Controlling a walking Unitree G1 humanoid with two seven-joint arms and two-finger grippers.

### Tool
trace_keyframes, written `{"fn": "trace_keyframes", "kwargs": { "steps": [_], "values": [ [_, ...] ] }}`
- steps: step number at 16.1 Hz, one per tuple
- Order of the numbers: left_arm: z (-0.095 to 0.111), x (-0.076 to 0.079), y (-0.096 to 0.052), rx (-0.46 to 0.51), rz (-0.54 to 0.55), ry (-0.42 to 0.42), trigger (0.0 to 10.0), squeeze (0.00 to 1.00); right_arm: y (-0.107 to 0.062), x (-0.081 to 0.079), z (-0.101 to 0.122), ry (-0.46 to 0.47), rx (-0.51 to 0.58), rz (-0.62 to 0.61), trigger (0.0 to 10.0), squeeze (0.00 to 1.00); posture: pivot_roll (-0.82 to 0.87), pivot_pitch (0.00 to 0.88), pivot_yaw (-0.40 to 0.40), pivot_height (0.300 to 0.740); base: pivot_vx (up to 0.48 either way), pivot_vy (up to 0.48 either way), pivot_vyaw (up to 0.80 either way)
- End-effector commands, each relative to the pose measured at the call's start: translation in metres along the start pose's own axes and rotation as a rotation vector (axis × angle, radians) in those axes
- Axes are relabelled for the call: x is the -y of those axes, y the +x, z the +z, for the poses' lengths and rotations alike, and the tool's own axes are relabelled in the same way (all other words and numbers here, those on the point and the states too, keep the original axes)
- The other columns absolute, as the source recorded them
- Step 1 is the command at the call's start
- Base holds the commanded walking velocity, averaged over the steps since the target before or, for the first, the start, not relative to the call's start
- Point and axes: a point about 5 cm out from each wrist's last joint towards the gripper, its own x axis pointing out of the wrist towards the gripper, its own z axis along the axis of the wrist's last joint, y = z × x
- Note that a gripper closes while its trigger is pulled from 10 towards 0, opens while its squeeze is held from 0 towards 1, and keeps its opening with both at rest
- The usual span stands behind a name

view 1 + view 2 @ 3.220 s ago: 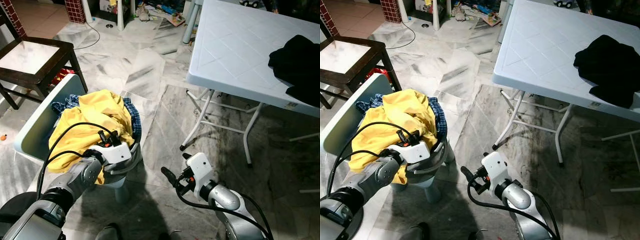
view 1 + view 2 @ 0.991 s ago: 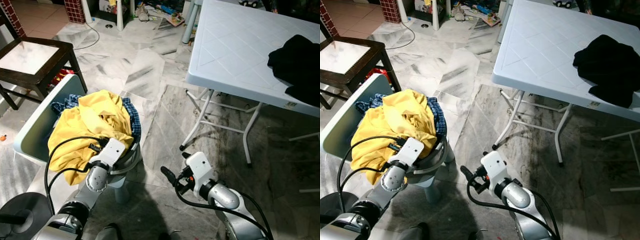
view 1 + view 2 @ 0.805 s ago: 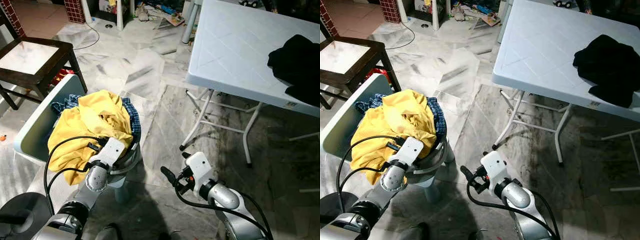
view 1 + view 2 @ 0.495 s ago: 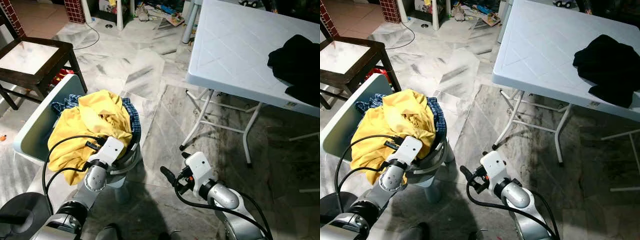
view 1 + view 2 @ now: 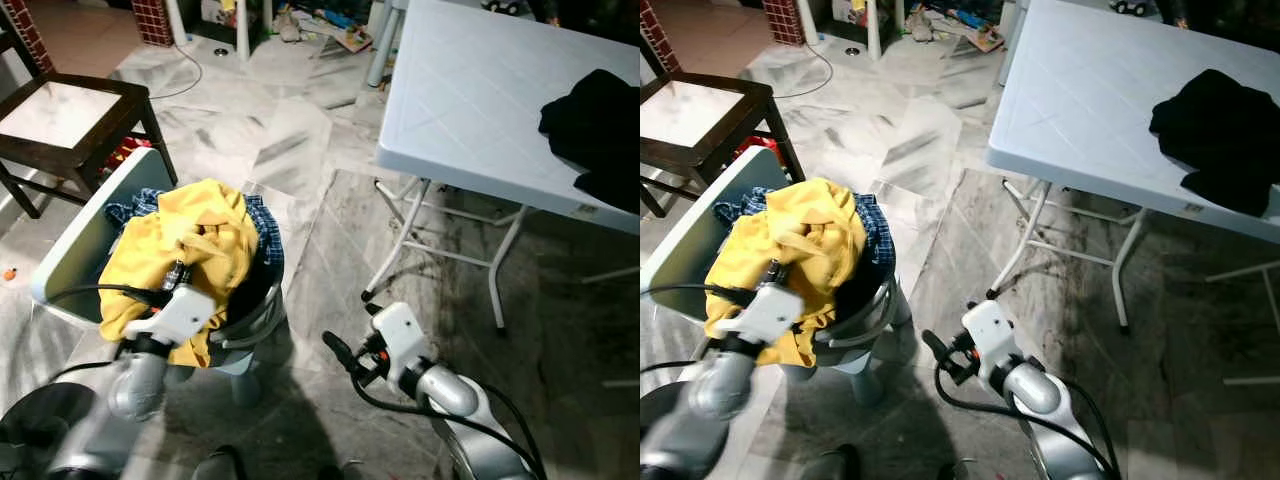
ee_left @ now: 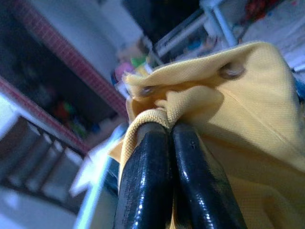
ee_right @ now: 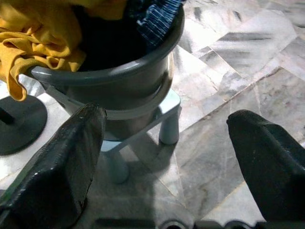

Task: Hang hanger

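While the left gripper [image 6: 167,131] pinches a fold of the yellow shirt [image 5: 190,255] tight between its fingers [image 6: 143,191], that shirt sits heaped atop the grey bucket [image 7: 119,76] on its small stool [image 7: 162,114]. Over on the other side, the right gripper [image 7: 167,157] hovers low beside the bucket, fingers spread wide with nothing between them.

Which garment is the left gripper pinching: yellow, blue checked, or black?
The yellow shirt heaped in the grey bucket; the left gripper is shut on its fabric. The black garment lies apart on the white table.
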Motion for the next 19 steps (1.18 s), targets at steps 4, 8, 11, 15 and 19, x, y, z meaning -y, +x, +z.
{"fn": "trace_keyframes", "kwargs": {
  "steps": [4, 8, 11, 15, 19],
  "values": [
    [0.035, -0.033, 0.017, 0.256, -0.074, 0.209, 0.0, 0.00, 0.010, -0.003, 0.001, 0.002, 0.006, 0.024, 10.0, 0.00, 0.02, 0.158, -0.092, 0.740, 0.000, 0.000, 0.00],
    [-0.001, -0.021, -0.007, 0.021, -0.127, 0.121, 0.0, 0.00, 0.013, -0.004, -0.001, 0.006, 0.014, 0.019, 10.0, 0.00, 0.01, 0.146, -0.076, 0.740, 0.000, 0.000, 0.00],
    [-0.038, 0.008, -0.033, -0.230, -0.158, -0.022, 0.0, 0.00, 0.009, -0.004, -0.005, 0.003, 0.002, 0.016, 10.0, 0.00, 0.00, 0.147, -0.081, 0.740, 0.000, 0.000, 0.00],
    [-0.053, 0.027, -0.043, -0.375, -0.163, -0.112, 0.2, 0.00, 0.009, 0.002, -0.004, -0.010, 0.003, 0.015, 10.0, 0.00, -0.01, 0.145, -0.104, 0.740, 0.000, 0.000, 0.00],
    [-0.044, 0.020, -0.034, -0.311, -0.119, -0.046, 10.0, 1.00, 0.008, 0.002, -0.003, -0.020, 0.001, 0.025, 10.0, 0.00, 0.00, 0.149, -0.116, 0.740, 0.000, 0.000, 0.00]
  ]
}}
